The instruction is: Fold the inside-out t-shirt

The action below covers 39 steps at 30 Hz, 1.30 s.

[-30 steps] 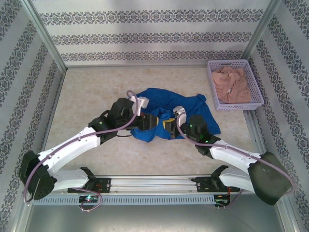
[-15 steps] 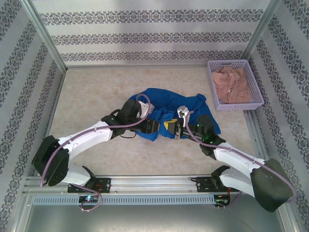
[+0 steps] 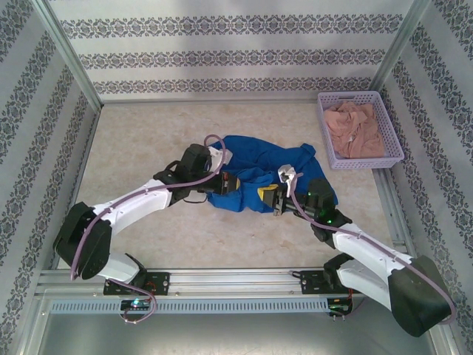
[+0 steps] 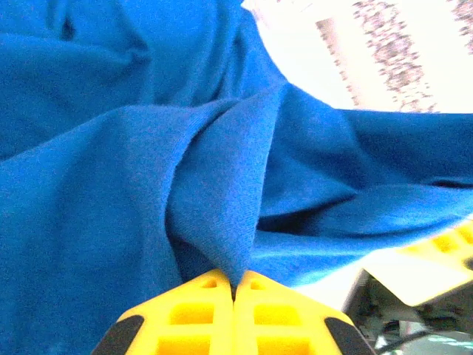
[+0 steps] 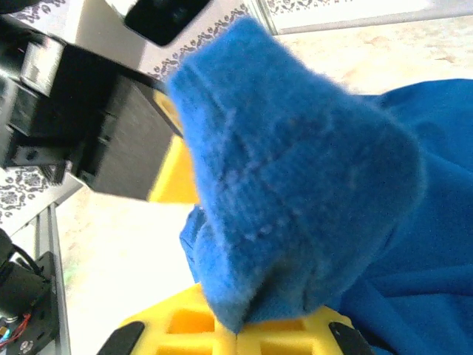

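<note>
The royal-blue inside-out t-shirt (image 3: 259, 164) lies crumpled in the middle of the table. My left gripper (image 3: 235, 185) is at its near-left edge, shut on a pinched ridge of the blue cloth (image 4: 222, 214) that rises from between the yellow fingertips (image 4: 199, 296). Just to the right, my right gripper (image 3: 267, 197) is shut on a thick bunched fold of the same shirt (image 5: 295, 200), stitched seam showing. The two grippers sit close together, facing each other across the shirt's near hem.
A lilac basket (image 3: 393, 140) holding a pinkish-beige garment (image 3: 358, 130) stands at the back right. Patterned walls close in the table on three sides. Bare tabletop (image 3: 140, 140) lies left of the shirt and behind it.
The left gripper moved down and closed on the shirt's cloth. The right gripper shifted slightly right, still holding its fold.
</note>
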Motion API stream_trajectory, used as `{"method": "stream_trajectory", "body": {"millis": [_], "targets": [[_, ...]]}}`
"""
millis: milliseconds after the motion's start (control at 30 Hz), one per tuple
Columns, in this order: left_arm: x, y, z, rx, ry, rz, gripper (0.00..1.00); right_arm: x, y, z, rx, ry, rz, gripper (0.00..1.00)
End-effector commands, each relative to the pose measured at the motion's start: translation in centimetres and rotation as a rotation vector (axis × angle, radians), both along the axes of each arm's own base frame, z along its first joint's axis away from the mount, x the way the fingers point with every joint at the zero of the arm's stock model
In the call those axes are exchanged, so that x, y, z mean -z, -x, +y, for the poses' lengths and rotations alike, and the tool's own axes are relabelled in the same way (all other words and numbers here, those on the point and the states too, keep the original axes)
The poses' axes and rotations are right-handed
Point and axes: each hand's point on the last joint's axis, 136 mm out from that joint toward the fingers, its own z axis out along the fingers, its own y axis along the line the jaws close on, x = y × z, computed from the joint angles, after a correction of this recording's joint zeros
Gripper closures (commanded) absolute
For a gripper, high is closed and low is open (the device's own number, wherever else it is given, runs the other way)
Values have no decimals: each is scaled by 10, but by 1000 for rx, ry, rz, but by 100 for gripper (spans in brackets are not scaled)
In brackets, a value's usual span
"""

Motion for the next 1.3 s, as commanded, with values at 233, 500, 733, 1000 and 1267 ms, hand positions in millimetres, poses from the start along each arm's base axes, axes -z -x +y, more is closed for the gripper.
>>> {"method": "stream_trajectory", "body": {"millis": [233,500,733,1000,1267], "targets": [[-101,56,16,203,383,-211,100,36,-4,-26,141,134,143,71],[-104,47,26,126,312,-266,100,1,24,-38,138,281,78,36],[-101,41,28,100,267,-252,100,-48,26,-39,210,402,-172,38],[-99,35,28,62,253,-213,100,-38,45,40,-36,538,-271,55],[-99,35,29,58,244,-204,100,-19,10,62,113,653,-263,56]]}}
